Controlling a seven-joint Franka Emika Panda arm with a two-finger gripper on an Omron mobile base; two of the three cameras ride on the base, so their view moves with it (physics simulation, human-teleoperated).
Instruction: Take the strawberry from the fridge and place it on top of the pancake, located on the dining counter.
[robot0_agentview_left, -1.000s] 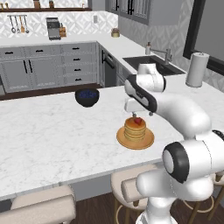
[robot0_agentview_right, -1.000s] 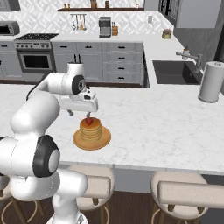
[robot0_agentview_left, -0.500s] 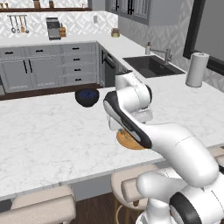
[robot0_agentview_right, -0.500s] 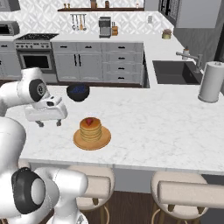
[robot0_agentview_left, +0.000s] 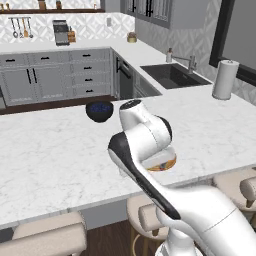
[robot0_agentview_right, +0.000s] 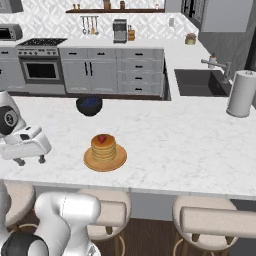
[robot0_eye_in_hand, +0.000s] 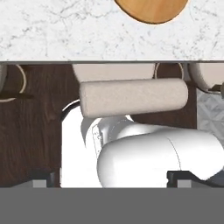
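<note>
Since a second ago, when my end effector hung over the pancake, it has swung left, apparently spread and empty; the strawberry sits atop the stack on the tabletop, so placement looks done.

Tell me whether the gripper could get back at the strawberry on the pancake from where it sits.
Probably yes: the gripper hangs left of the pancake, with only bare dining counter between, and the strawberry sits uncovered on top.
</note>
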